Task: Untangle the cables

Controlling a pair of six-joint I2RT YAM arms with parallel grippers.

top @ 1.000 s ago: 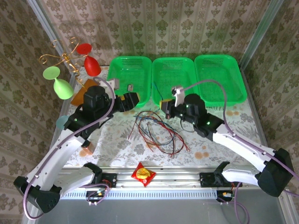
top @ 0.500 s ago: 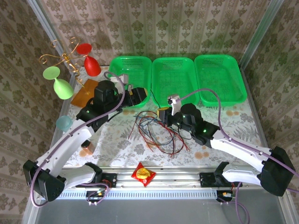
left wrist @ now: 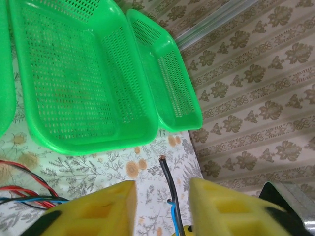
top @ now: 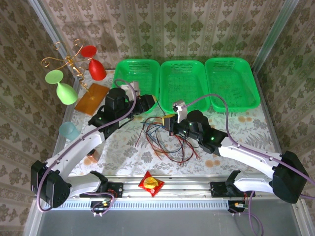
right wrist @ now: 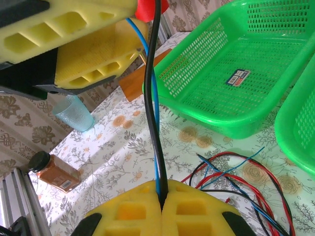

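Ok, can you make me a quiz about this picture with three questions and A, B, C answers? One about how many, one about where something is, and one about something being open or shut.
1. How many green baskets are there?
A. Two
B. Four
C. Three

2. Where is the red-and-yellow packet?
A. At the near edge, between the arm bases
B. Inside a basket
C. Against the back wall

3. The right end effector is:
A. Wide open
B. Shut on the black and blue cables
C. Shut on the packet

Answers: C, as three stand side by side at the far end. A, as it lies by the rail between the bases. B, as the right wrist view shows it pinched shut around them.
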